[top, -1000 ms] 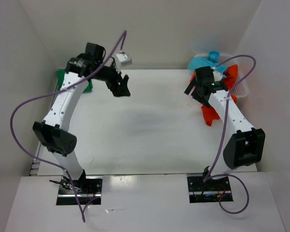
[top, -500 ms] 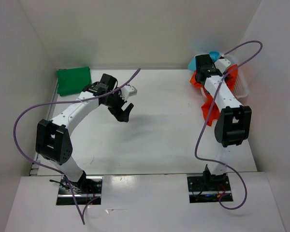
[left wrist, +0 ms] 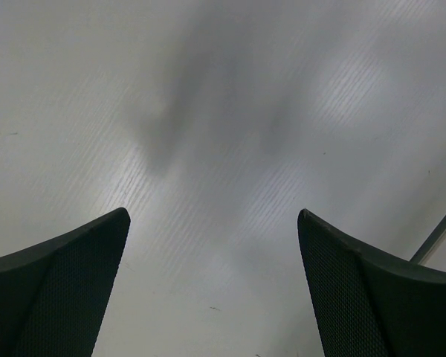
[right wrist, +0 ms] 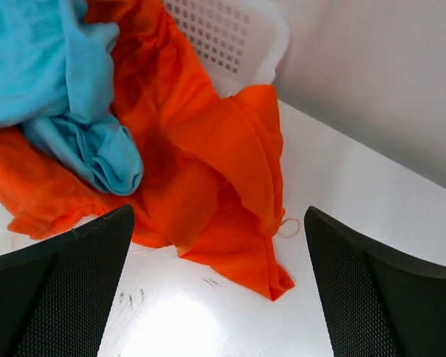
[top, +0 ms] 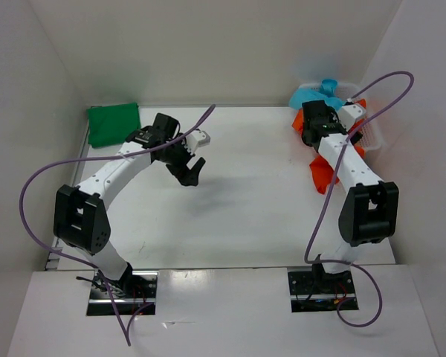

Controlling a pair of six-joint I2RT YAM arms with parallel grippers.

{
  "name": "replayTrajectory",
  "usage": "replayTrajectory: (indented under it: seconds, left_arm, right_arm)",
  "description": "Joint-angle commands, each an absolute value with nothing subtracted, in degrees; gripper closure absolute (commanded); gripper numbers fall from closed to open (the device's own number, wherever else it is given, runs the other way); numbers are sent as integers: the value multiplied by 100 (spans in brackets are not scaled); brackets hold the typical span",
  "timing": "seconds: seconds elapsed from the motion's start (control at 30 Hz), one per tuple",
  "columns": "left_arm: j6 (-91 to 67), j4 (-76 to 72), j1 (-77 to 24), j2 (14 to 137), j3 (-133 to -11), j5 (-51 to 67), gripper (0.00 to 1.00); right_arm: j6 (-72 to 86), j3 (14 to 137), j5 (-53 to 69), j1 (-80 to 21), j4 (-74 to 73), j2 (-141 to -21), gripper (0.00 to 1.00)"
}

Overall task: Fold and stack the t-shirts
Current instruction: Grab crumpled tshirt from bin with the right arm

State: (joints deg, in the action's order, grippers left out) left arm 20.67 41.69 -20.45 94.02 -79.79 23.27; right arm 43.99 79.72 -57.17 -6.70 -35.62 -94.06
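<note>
White table (top: 245, 208), overhead: glossy, boxed in by pale walls; folded dark green t-shirt (top: 113, 123) in its far-left corner.
Left gripper (top: 189, 169): spread wide, empty, above bare table.
Left wrist: black textured fingers (left wrist: 59, 297) well apart over faintly ribbed, glossy surface.
Right wrist: right gripper (right wrist: 218, 212) gaping, empty, above crumpled orange-red t-shirt (right wrist: 208, 149); turquoise t-shirt (right wrist: 52, 74) lies on it, both draped out of white mesh basket (right wrist: 230, 37).

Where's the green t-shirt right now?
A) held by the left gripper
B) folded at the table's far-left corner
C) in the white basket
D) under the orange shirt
B: the green t-shirt lies folded flat at the far-left corner, apart from the open left gripper.
</note>
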Motion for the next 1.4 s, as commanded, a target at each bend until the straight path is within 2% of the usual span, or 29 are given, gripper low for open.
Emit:
replayTrajectory:
  seconds: [0.0,0.1,0.37,0.77,0.9,1.0,1.37]
  left_arm:
    - [2065,4078,-2074,9431,-7893,2531,0]
    - [2065,4078,-2074,9431,-7840,2584,0]
    - [2065,4078,-2074,9431,-7717,2514,0]
    - [2118,4131,-2074,9703,-7717,2461,0]
    - [2171,4131,-2074,9765,-7717,2461,0]
    - [2171,4184,-2074,9826,-7770,2347,0]
    - [2224,4184,-2074,9826,-7770,2347,0]
  right_arm:
    - [3896,7936,-5654,-624,-2638,-9149,0]
    - [3981,8646,-5511,-563,-2522,-9701,0]
    - [4087,10888,-6013,-352,-3594,-11819,0]
    - [3701,12163,-5187,255,-3894,-12928,0]
    - [3278,12961,-4738,316,-3762,-13402,0]
    - [3357,13576,-4404,369,-4279,-13657,0]
    - [3656,14194,-4192,422,-5124,-14265,2]
